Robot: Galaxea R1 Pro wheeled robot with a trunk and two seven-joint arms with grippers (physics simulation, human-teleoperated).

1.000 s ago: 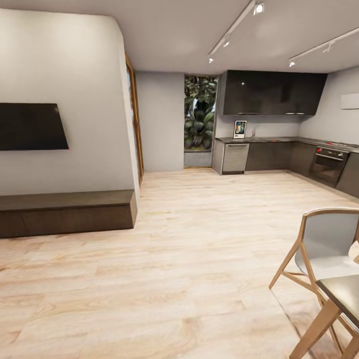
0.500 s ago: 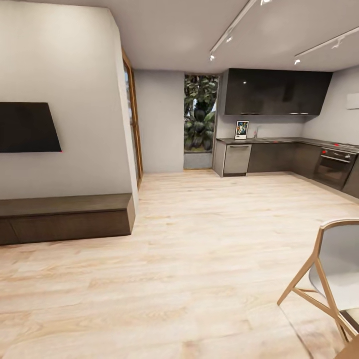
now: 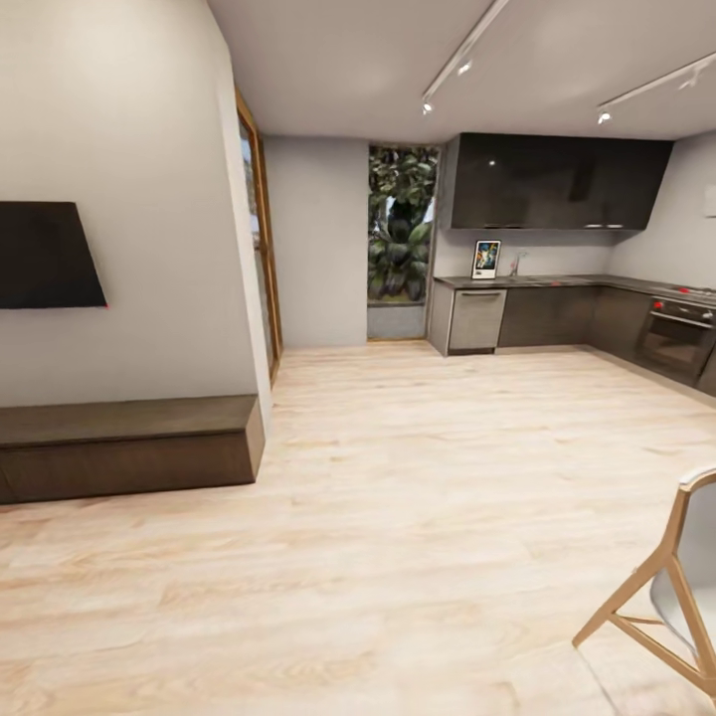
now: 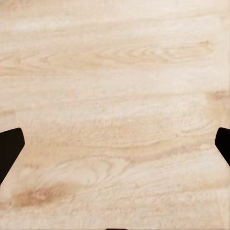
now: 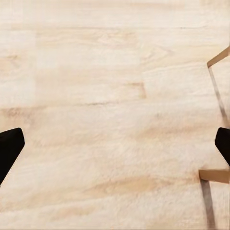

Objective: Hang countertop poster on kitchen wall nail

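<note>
Far across the room, the poster (image 3: 486,259) stands upright on the kitchen countertop (image 3: 557,281), leaning at the pale wall under the glossy dark upper cabinets (image 3: 557,183). A tap (image 3: 514,264) rises just to its right. No nail can be made out on the walls at this distance. In the left wrist view my left gripper (image 4: 115,146) is open, its dark fingertips (image 4: 9,148) wide apart over bare wood floor. In the right wrist view my right gripper (image 5: 115,146) is open too, fingertips (image 5: 9,147) spread above the floor beside wooden chair legs (image 5: 213,174).
A wooden chair (image 3: 668,607) stands close at the lower right. A low dark bench (image 3: 124,447) and a wall TV (image 3: 45,256) are on the left. An oven (image 3: 676,338) sits in the right cabinets. A window with plants (image 3: 401,224) is beyond. Open wood floor (image 3: 438,477) leads to the kitchen.
The whole view has shifted: the chair and dark table corner have slid off toward the lower right, and the TV and bench have moved left. The camera has moved forward.
</note>
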